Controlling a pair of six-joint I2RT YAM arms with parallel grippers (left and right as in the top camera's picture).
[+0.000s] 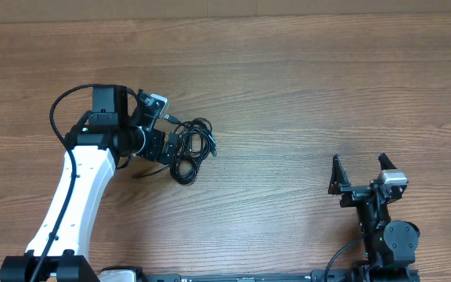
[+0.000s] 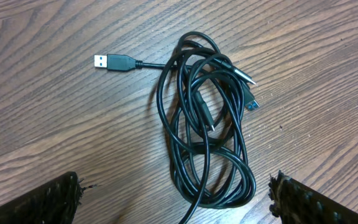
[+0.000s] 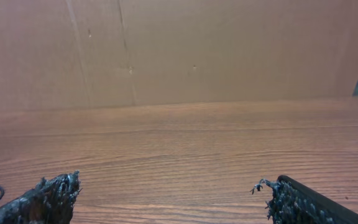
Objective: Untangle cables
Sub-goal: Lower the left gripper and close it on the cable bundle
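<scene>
a: where are the tangled cables [image 2: 207,124]?
b: at twelve o'clock of the left gripper [image 2: 174,196], jaws spread, empty; bundle runs twelve to six. right gripper [image 1: 358,163], likewise spread, well apart.

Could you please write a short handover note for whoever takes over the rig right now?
Left gripper: open, empty, poised over the cables, gripping nothing.
Right gripper: open, empty, far from them on its own side.
Cables: one tangled bundle on the table, on the left arm's side; one USB plug sticks out free.
Done: nothing separated yet.
Left: probably grasp that free plug and draw the cords apart.
</scene>
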